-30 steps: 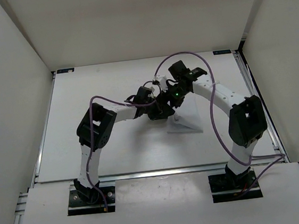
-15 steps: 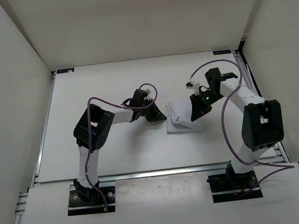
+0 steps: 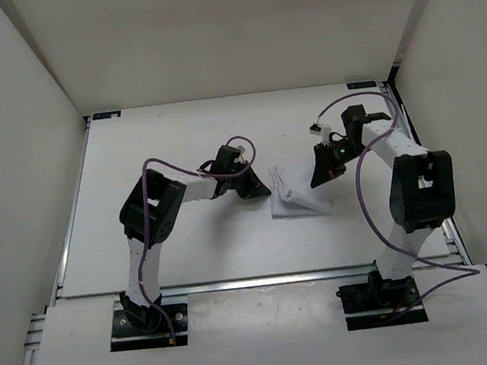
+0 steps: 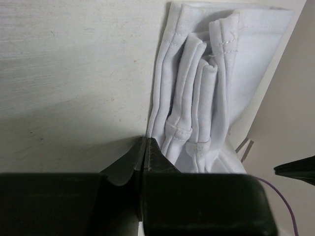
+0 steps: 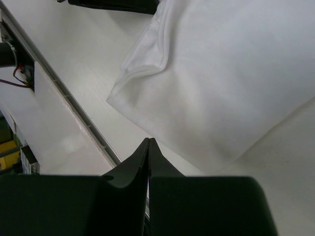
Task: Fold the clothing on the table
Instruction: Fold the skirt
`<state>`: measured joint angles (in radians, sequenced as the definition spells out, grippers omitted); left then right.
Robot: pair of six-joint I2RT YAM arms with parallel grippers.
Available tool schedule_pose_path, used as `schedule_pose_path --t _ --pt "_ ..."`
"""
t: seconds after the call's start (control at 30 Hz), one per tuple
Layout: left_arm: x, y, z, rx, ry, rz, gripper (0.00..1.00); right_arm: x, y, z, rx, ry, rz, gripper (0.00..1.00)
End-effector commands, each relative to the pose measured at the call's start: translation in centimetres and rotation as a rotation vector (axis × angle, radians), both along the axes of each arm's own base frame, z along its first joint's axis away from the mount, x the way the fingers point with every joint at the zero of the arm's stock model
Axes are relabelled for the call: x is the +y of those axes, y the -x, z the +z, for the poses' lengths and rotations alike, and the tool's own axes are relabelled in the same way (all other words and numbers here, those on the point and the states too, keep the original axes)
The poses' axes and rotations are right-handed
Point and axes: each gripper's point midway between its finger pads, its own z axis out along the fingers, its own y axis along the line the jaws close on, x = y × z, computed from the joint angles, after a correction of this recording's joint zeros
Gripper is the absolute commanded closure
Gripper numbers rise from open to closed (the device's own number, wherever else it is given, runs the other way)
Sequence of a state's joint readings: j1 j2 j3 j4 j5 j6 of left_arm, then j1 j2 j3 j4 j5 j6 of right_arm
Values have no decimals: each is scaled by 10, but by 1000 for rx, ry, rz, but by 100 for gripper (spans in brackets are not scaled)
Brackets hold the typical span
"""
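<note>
Left fingers (image 4: 160, 164) pinched shut, empty, tips just beside folded white clothing (image 3: 300, 201). Right fingers (image 5: 160, 167) likewise shut, empty, hovering by its right edge. Clothing lying between both, right of centre on surface (image 3: 161, 147); apparently kept clear so fold settles.

Two white arms, each with chunky black joint housings: left arm (image 3: 150, 208), right arm (image 3: 421, 188). Purple cables (image 3: 360, 189) loop off both. A green light (image 3: 338, 149) glows upper right, and black base plates (image 3: 145, 319) sit at the bottom. Left gripper (image 4: 146, 142) and right gripper (image 5: 149, 143) are matte black and wedge-tapered.
</note>
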<state>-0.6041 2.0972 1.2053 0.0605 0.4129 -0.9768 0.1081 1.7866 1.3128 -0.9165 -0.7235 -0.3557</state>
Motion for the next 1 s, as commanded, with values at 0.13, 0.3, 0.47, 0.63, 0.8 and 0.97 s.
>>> schedule_pose_path --t 0.13,0.3,0.47,0.63,0.8,0.97 --pt "21 28 -35 100 -111 9 100 29 15 -3 24 -7 103 100" --pt "14 39 -39 101 -97 -5 100 46 21 -29 103 40 155 100" --pt "-2 60 -48 133 -68 -49 100 53 11 -51 127 81 171 99" --pt "-8 66 -52 136 -46 -47 100 78 9 -59 165 52 233 100" --pt "-10 72 -58 138 -33 -55 100 106 33 -66 212 51 349 100" --pt "-19 76 -54 137 -10 -66 100 113 51 -56 254 -10 391 100"
